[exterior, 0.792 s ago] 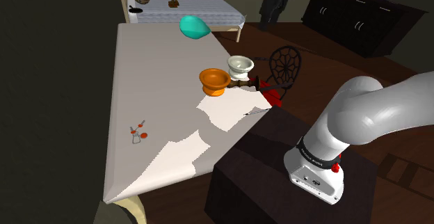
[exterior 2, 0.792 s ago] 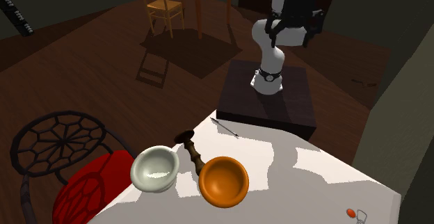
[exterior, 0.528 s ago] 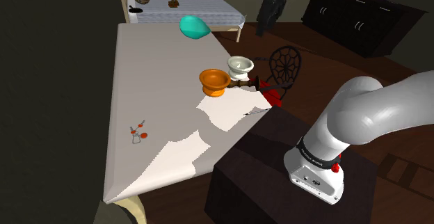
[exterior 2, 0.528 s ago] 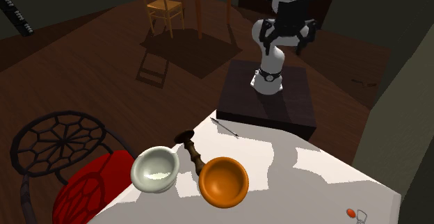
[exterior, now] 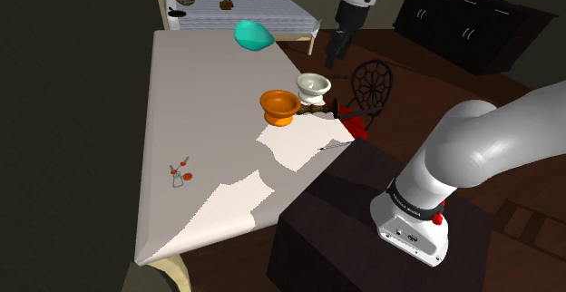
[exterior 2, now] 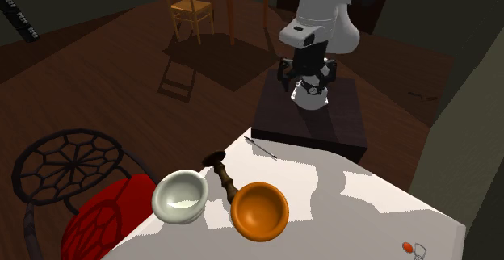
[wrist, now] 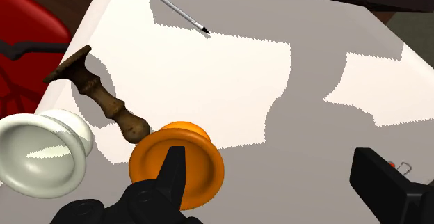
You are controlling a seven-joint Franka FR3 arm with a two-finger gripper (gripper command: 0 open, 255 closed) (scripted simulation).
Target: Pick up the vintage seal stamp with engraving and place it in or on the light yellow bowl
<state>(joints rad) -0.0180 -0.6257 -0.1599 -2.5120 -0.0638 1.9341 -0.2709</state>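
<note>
**Open tool high over a stamp hemmed in by two bowls**

The tool [exterior 2: 305, 81] hangs well above the bench [wrist: 278, 83] with its fingers spread wide and nothing between them. The brown turned stamp [wrist: 104, 103] lies on its side between the pale bowl [wrist: 38, 153] and the orange bowl [wrist: 202, 153]. Its narrow end is right against the orange bowl and its flat end is close to the bench edge. The likely trouble is crowding: fingers coming down this wide could strike a bowl rim and shove it. The rounded handle could also roll or slip from a poor grip and drop off the edge toward the red chair [exterior 2: 97, 218]. Mistaking the orange bowl for the pale one is another risk.
</note>
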